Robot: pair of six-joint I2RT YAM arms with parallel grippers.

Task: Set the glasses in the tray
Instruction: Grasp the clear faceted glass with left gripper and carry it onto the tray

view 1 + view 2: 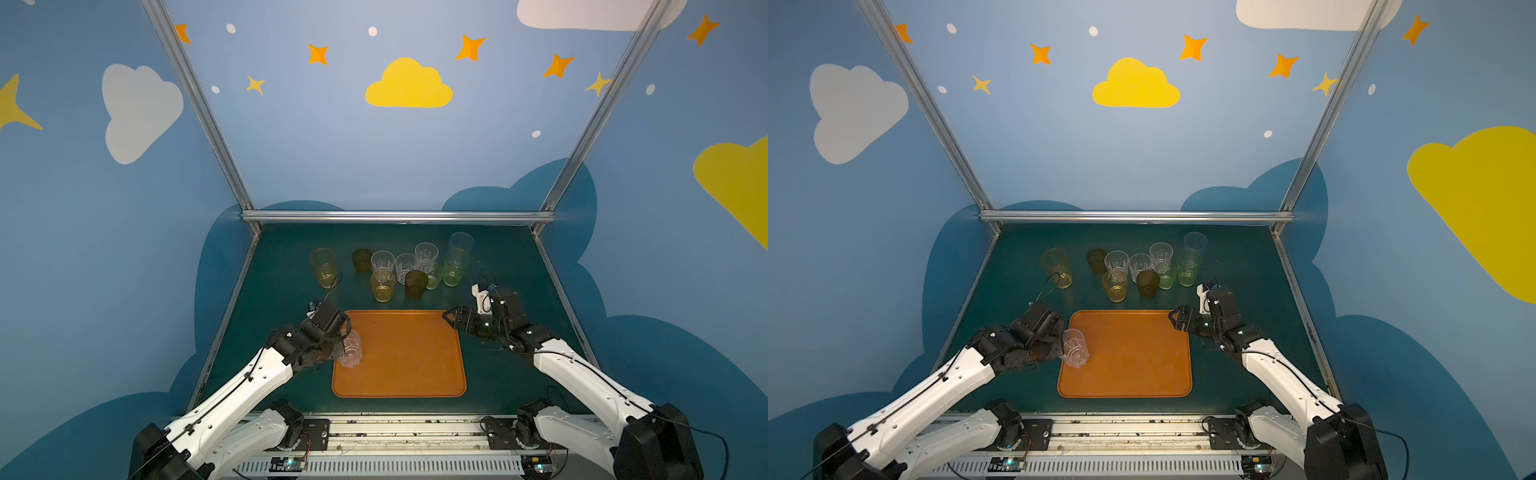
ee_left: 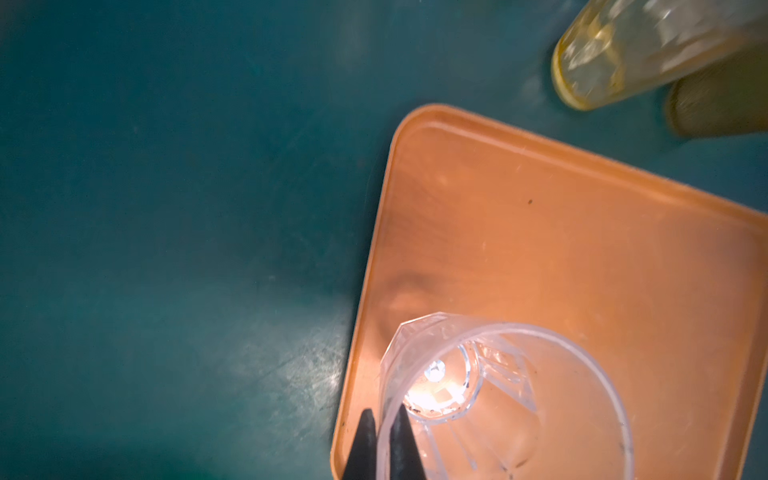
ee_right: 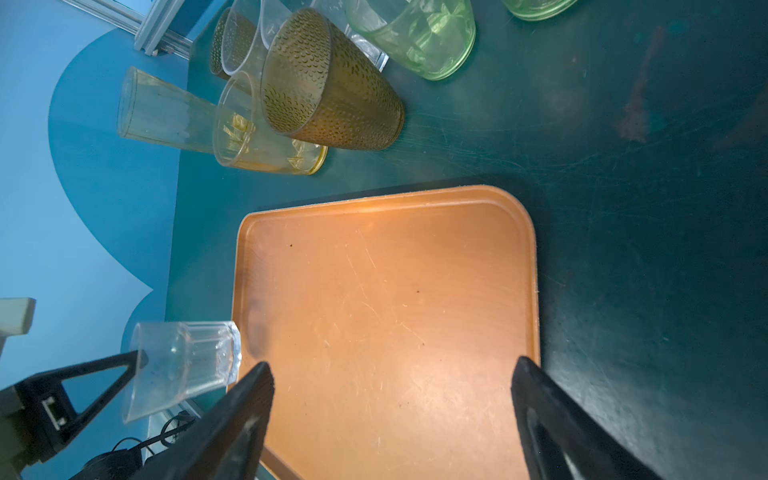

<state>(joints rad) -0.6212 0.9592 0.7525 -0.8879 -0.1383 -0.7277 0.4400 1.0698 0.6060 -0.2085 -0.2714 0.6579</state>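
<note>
Left gripper is pinching the wall of a clear glass at its rim, one finger inside and one outside, pressed tight on it. It holds the glass tilted, with the base over the tray, just inside the rim on the left side. Whether the base touches the tray already, I cannot tell. The left arm reaches low from the front of the table, its wrist turned toward the tray. The right gripper is spread wide and empty, near the tray's far right corner, with its arm bent.

I judge the task is at its very start: no glass stands free in the tray. Ten other glasses wait on the table behind the tray. They stand close together, only a tall yellow one a bit apart at the left.
</note>
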